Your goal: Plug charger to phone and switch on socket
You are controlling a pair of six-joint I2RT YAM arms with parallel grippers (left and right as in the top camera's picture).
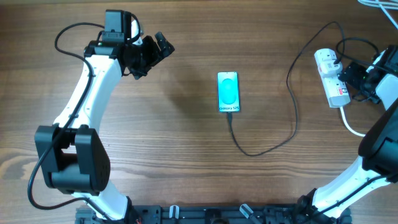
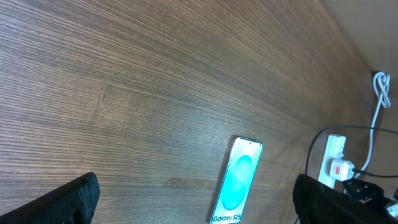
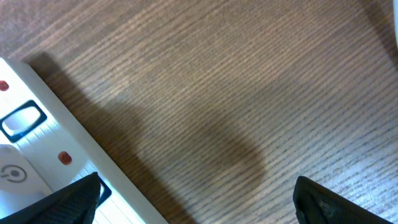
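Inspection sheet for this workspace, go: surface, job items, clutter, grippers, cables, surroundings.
Surface: wood-grain table, no marks or spills seen.
Job's things: phone flat mid-table with its screen lit cyan. The charger cable reaches the phone's lower end; whether it is seated cannot be told. The power strip lies at the right side.
Clutter: nothing seen.
Grippers: left gripper open and empty, upper left. Right gripper open and empty, beside the power strip.
Cables: charger cable loops across the table to the strip. A thick white cord leaves the strip's near end.
Surroundings: dark mounting rail along the near edge.
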